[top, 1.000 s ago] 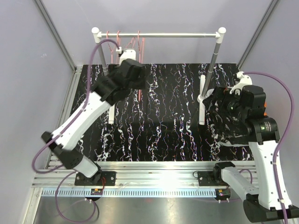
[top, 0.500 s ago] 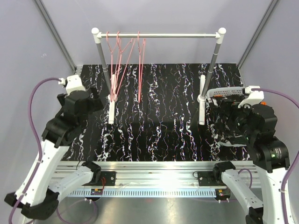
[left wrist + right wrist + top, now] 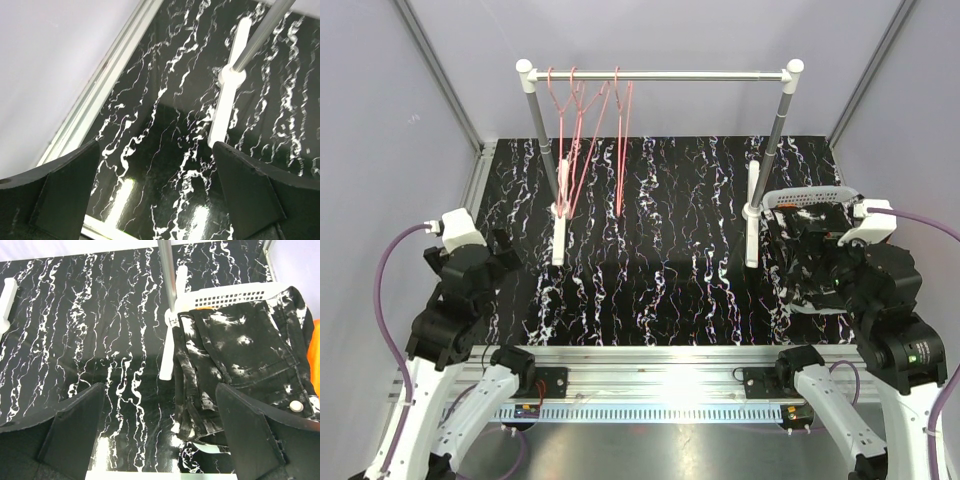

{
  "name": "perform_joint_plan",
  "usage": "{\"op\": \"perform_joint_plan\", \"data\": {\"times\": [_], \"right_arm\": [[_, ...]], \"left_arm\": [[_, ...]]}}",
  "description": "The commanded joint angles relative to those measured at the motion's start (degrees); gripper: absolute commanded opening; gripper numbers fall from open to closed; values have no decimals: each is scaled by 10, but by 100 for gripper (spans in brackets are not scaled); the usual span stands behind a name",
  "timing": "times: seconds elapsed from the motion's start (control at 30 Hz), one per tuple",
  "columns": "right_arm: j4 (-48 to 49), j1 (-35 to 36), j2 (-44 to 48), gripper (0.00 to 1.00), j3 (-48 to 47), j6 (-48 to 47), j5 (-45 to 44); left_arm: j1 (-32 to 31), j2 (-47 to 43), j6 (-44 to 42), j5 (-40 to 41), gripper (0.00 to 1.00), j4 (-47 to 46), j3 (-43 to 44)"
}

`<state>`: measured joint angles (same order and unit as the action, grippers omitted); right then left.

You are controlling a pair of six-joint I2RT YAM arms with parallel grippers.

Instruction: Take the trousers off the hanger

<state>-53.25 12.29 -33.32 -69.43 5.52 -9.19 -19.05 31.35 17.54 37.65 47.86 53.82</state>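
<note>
The black trousers with white markings (image 3: 240,347) lie crumpled in a white basket (image 3: 235,294) at the right of the table, and they also show in the top view (image 3: 807,262). A strip of bright orange cloth (image 3: 315,337) shows at the basket's far right. The camouflage trousers are out of view. Several pink hangers (image 3: 582,130) hang bare at the left end of the rail (image 3: 700,73). My left gripper (image 3: 160,200) is open and empty over the table's near left. My right gripper (image 3: 160,435) is open and empty, over the left side of the basket.
The rack's two white feet (image 3: 558,235) (image 3: 751,225) and its grey posts stand on the black marbled table (image 3: 660,260). A metal frame rail (image 3: 95,115) borders the table on the left. Grey walls close in on both sides.
My left arm has pulled back from the hangers to the near left of the table. My right arm has drawn back a little toward the near edge. The hangers now hang free.
</note>
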Motion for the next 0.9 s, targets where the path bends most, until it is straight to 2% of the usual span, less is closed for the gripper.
{"op": "perform_joint_plan", "data": {"times": [0.0, 0.37, 0.87], "right_arm": [[5, 4, 11, 99, 10, -2, -16], [11, 5, 19, 100, 26, 0, -28], [20, 4, -1, 99, 32, -4, -26]], "left_arm": [[2, -17, -6, -12, 99, -34, -6], [2, -47, -19, -51, 99, -22, -15], [2, -49, -21, -57, 99, -22, -15]]}}
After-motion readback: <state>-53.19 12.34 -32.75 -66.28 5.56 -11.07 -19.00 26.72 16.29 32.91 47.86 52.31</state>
